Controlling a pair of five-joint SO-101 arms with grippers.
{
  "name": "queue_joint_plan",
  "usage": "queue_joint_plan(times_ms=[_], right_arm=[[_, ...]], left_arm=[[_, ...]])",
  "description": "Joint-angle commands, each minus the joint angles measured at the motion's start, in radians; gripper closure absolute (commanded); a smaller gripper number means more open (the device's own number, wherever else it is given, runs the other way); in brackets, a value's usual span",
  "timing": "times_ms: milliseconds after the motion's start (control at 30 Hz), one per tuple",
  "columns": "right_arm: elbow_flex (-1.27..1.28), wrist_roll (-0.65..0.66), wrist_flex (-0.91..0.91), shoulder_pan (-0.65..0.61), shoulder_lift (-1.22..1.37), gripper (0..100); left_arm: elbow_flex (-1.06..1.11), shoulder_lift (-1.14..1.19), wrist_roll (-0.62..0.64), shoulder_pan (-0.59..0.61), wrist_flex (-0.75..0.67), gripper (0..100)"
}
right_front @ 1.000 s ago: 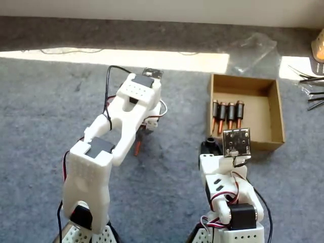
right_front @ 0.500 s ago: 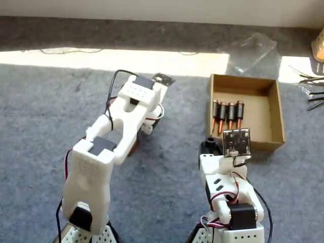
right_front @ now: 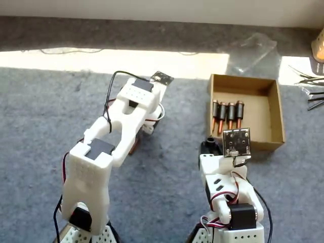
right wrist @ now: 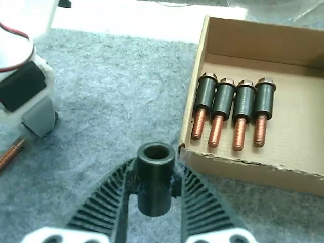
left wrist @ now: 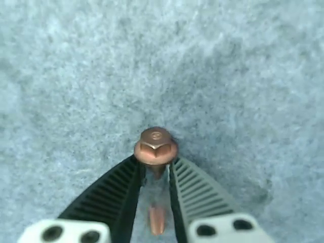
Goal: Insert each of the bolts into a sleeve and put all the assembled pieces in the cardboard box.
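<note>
My left gripper [left wrist: 156, 163] is shut on a copper bolt [left wrist: 156, 146], its hex head pointing away from the wrist, above the grey carpet. In the high view that arm [right_front: 135, 104] sits left of centre, and the bolt's threaded tip [right_front: 134, 147] pokes out under it. My right gripper [right wrist: 155, 172] is shut on a black sleeve [right wrist: 155, 178], held upright with its bore open, just in front of the cardboard box [right wrist: 238, 164]. Several bolts fitted in sleeves [right wrist: 234, 109] lie side by side inside the box [right_front: 243, 81]. The other arm's gripper [right wrist: 30, 101] and bolt tip [right wrist: 10, 154] show in the right wrist view.
A clear plastic bag [right_front: 250, 50] lies behind the box. Black ties [right_front: 311, 96] lie at the right edge. A sunlit strip [right_front: 101, 58] crosses the carpet at the back. Open carpet lies between the arms and left of the left arm.
The left arm has moved slightly down with the bolt in its grip. The right arm and the sleeve have not moved.
</note>
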State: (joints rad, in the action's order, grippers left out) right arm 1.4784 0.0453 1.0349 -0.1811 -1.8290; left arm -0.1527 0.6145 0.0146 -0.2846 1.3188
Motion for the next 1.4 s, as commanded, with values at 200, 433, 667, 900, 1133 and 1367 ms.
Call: queue_joint_plan(times_ms=[200,433,667,900,1133,1367], right_arm=[[-0.01,0.0,-0.027,0.008,-0.01,99.5],[-0.01,0.0,-0.027,0.008,-0.01,99.5],[-0.01,0.0,-0.027,0.008,-0.01,99.5],[-0.01,0.0,-0.027,0.008,-0.01,99.5],[-0.01,0.0,-0.027,0.008,-0.01,99.5],[-0.01,0.0,-0.027,0.008,-0.01,99.5]], left_arm=[[0.012,-0.036,0.021,0.018,-0.064,92],[0.01,-0.044,0.021,0.019,-0.064,89],[0.012,-0.071,0.02,0.019,-0.071,89],[0.015,-0.068,0.021,0.019,-0.066,89],[0.07,-0.028,0.026,-0.004,-0.138,89],[0.068,-0.065,0.02,-0.007,-0.138,97]])
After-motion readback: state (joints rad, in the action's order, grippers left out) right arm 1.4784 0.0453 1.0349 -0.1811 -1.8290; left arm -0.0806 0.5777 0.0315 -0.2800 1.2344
